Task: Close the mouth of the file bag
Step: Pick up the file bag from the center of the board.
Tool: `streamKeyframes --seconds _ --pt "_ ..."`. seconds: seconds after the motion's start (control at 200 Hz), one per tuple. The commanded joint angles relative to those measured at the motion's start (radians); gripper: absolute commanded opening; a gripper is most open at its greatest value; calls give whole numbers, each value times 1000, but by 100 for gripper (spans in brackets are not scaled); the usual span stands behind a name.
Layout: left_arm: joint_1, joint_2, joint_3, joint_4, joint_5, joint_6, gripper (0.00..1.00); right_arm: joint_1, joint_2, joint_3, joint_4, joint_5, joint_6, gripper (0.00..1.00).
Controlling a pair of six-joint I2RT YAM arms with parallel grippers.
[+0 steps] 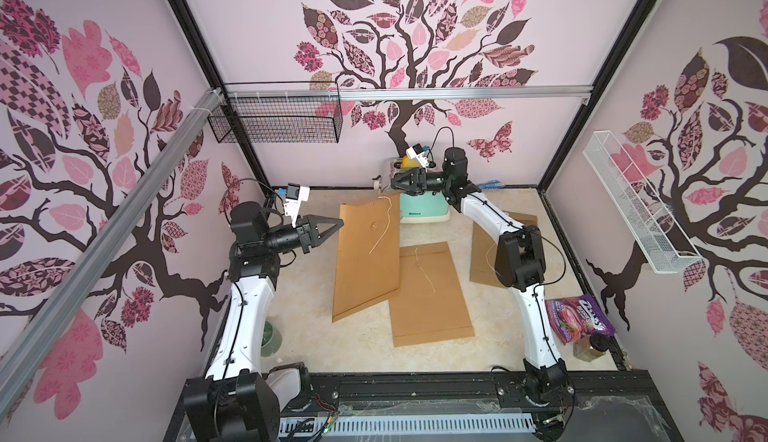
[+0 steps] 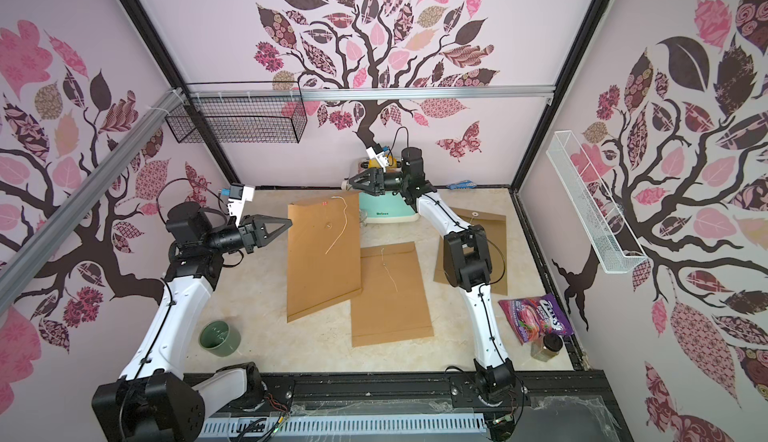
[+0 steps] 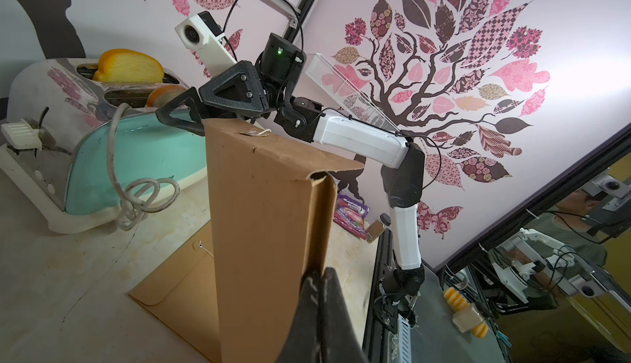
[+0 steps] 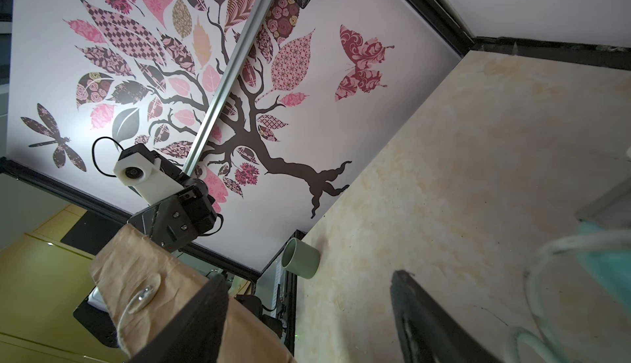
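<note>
Large brown kraft-paper file bag [image 1: 365,261] is raised at centre-left, its left edge pinched by the clenched left gripper [image 1: 340,223]. Right gripper [image 1: 394,185], jaws spread, stands at the far flap [image 1: 361,209]. Looks like the flap-folding step. Next: press it down, then catch the thin white string [image 1: 386,223].

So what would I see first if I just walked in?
Probably the big pink-and-brown tree spread across the back wall. Then the brown file bag in the middle of the table, pinched at its edge by the left end effector, with the right end effector open at its far corner. Behind it stands a mint toaster.
</note>
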Motion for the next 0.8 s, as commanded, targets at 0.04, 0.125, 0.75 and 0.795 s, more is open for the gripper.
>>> streamKeyframes --seconds 0.04,0.125,0.75,0.795 --pt "-2 6 10 -8 7 21 0 8 -39 -87 396 -69 297 74" --pt "-1 9 21 -46 0 49 0 8 -75 -170 492 -72 355 73" --pt "22 38 17 -38 -34 32 0 10 -112 -321 706 -89 512 44" --pt "24 41 15 -38 -38 29 0 10 -114 -323 740 -84 537 40"
